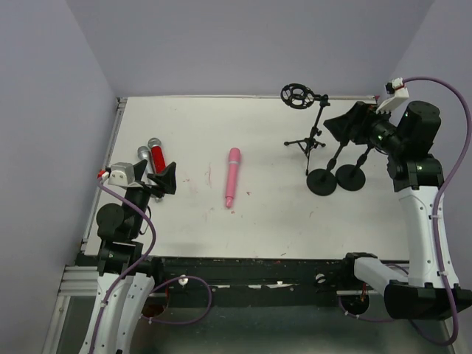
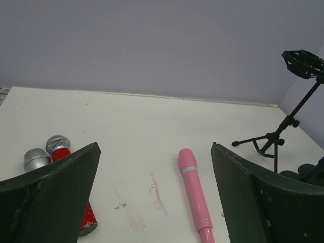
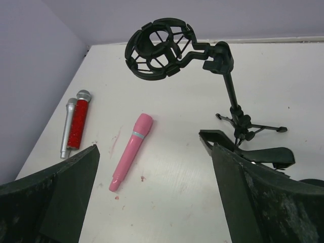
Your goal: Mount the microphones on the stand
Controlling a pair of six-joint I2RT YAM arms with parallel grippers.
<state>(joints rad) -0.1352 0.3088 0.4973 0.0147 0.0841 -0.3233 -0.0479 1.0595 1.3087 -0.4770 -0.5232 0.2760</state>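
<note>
1. Nothing was attached. In the top view the pink microphone [image 1: 233,177] lay at mid-frame. The red microphone [image 1: 157,157] and the silver-grey microphone [image 1: 142,155] lay side by side at the left. All three were flat on the table [image 1: 258,221].
2. The tripod stand [image 1: 310,139], its ring cradle [image 1: 296,96] and the round-based stands [image 1: 322,181] at the right held no microphone. I judged all three placements still to do.
3. The left gripper [image 1: 162,179], at lower left just beside the red microphone, was spread and empty. The right gripper [image 1: 346,124], at upper right over the stands, was spread and empty too.
4. Only the top view showed both round bases whole. The right wrist view alone showed the cradle close up, plainly vacant. In the left wrist view a finger [image 2: 55,187] hid most of the red and silver-grey bodies.
</note>
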